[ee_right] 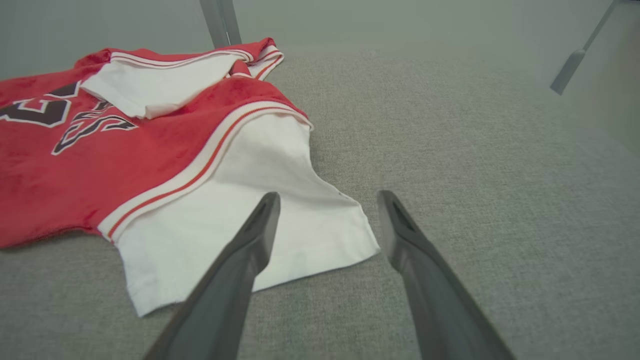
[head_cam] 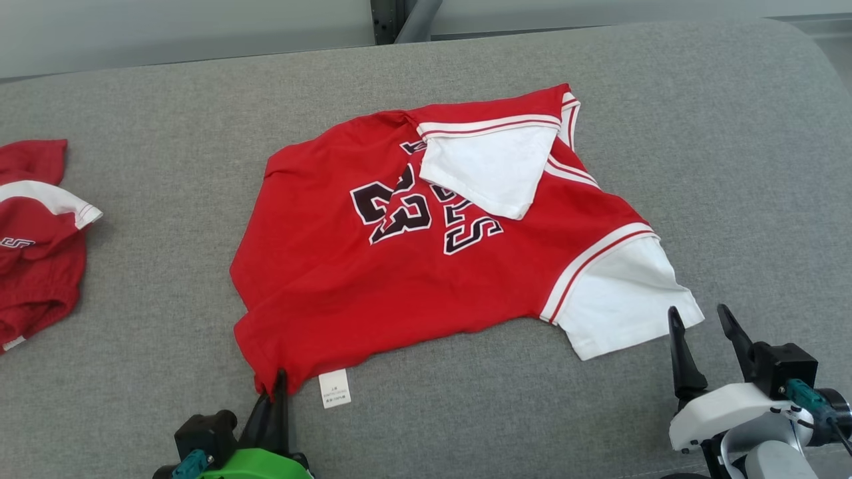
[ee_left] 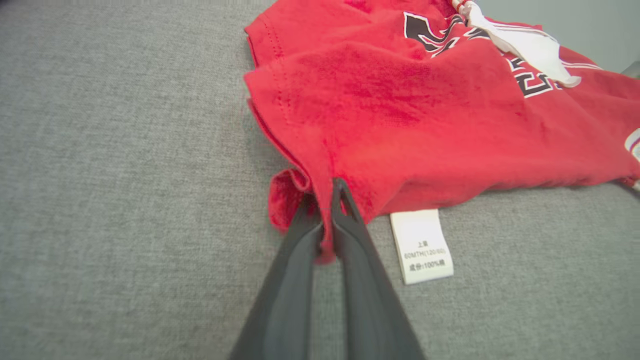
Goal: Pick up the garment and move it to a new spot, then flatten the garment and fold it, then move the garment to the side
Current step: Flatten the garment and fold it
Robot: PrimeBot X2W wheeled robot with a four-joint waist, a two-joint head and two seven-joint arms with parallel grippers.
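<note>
The garment point(head_cam: 373, 279) is a red jersey with white sleeves and dark "23" lettering, lying spread on the grey surface point(head_cam: 466, 399). My left gripper point(head_cam: 274, 382) is shut on its near left hem corner; the left wrist view shows red cloth point(ee_left: 350, 125) pinched between the two dark fingers point(ee_left: 324, 192). A white care label point(ee_left: 421, 245) lies just beside them. My right gripper point(head_cam: 699, 318) stands open at the near white sleeve point(head_cam: 619, 299); in the right wrist view its fingers point(ee_right: 327, 197) straddle the sleeve's corner point(ee_right: 280, 220), just above it.
A second red and white garment point(head_cam: 36, 233) lies crumpled at the far left of the surface. A pale wall and a dark metal post point(head_cam: 399, 20) stand behind the surface's far edge. Bare grey fabric lies to the right of the jersey.
</note>
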